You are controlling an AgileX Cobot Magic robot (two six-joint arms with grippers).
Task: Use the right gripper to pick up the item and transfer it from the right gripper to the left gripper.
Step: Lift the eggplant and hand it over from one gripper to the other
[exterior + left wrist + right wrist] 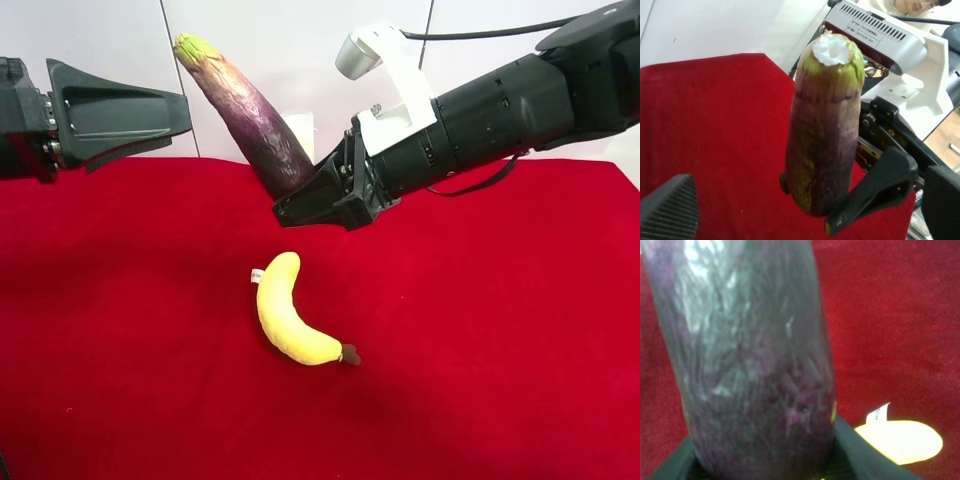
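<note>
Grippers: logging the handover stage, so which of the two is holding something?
The right gripper, on the white-bracketed arm, is shut on the eggplant; the all-black left gripper is open and holds nothing.

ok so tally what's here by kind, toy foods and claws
toy eggplant: 1
plush banana: 1
claws: 2 (left claw, right claw)
total: 4

The right hand [305,195], on an arm slanting down from the exterior high view's right, is clamped on the base of the eggplant [245,110]. The left hand [178,114] hangs level opposite, fingers spread wide, clear of the eggplant.
</note>
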